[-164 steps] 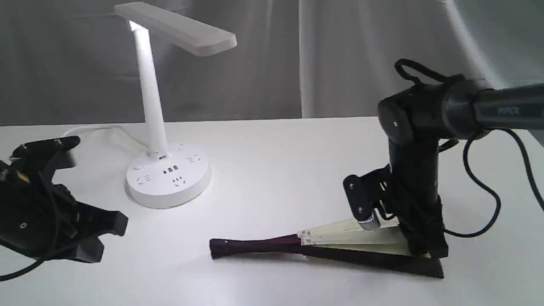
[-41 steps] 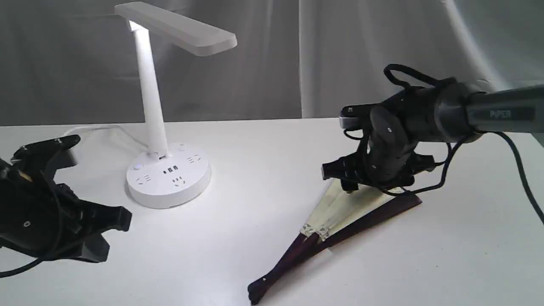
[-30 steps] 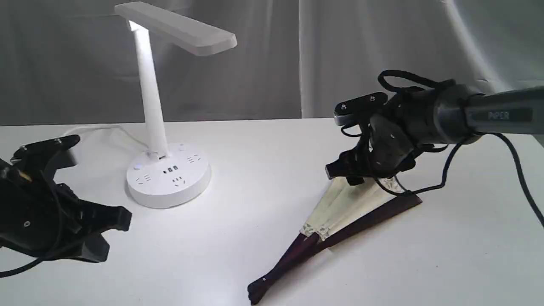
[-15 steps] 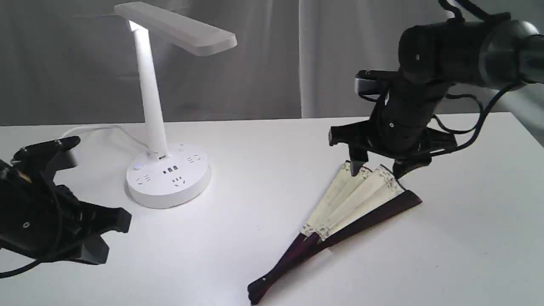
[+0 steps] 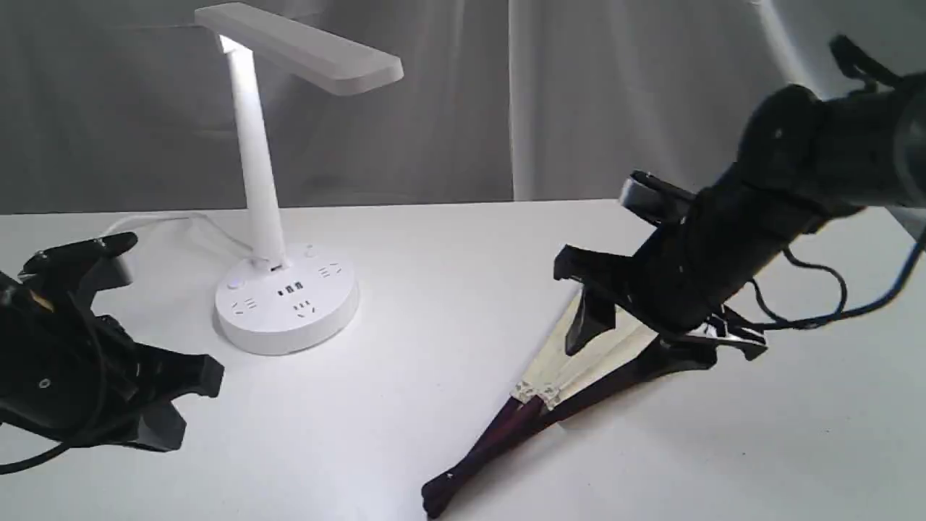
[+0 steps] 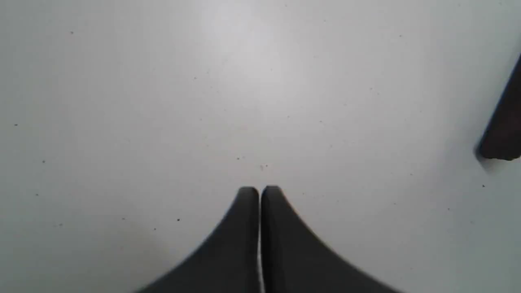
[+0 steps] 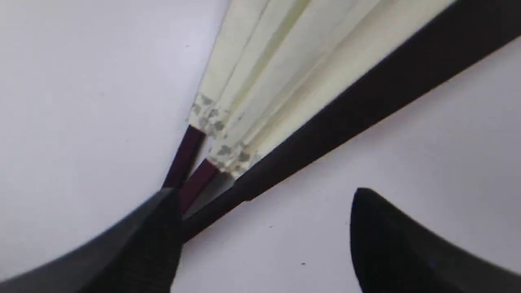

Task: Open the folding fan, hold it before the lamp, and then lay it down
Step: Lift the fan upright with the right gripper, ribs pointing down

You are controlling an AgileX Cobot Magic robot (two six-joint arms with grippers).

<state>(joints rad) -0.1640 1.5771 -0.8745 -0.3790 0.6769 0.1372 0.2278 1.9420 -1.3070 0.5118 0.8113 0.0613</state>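
Both end effectors hold nothing: right end effector (image 7: 264, 193) — fingers apart — hovers directly above the folding fan (image 7: 281, 77), lying partly spread on the table (image 5: 434, 289); left end effector (image 6: 259, 189) is closed. Opening looks unfinished: next, clamp one guard (image 7: 366, 103) and sweep wider.

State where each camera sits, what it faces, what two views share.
Exterior: off the robot, facing across table toward lamp and fan; left arm and right arm show.
Left wrist: on left arm, looking down at table; shut left gripper shows.
Right wrist: close above fan; open right gripper shows.
Shared: fan, exterior and right wrist.
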